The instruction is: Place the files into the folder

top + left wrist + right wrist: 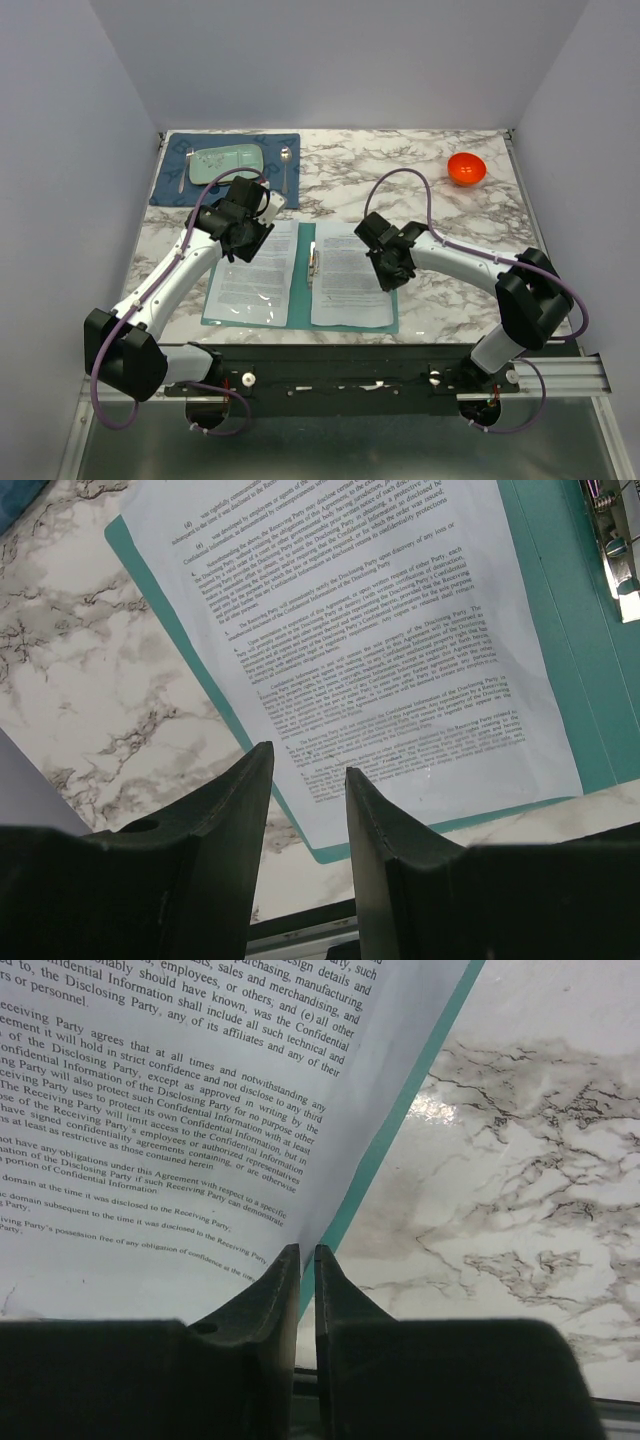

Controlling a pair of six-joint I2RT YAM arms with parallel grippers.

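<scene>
- You are at the placing step. The folder [298, 300] lies open and flat, with one printed sheet [252, 285] on its left half and another sheet [345, 290] on its right half, either side of the metal clip [612, 550] at its spine.
- Your right gripper [307, 1252] sits at the right sheet's outer edge, just inside the folder's right border. Its fingers are nearly together, with only a slit between them, and the paper's edge runs into that slit. I cannot tell whether the sheet is pinched or let go.
- Your left gripper [308, 765] hovers over the folder's left half, fingers parted, grasping nothing.
- Next, I judge, you free the right sheet fully and lift straight off, since thin paper drags easily. Then check that both sheets sit within the folder's borders before closing the cover.
- Beyond the folder's far left corner a placemat [178, 150] carries a plate [228, 162]. Well off past its far right corner stands an orange bowl [466, 167], with nothing visible in it.
</scene>
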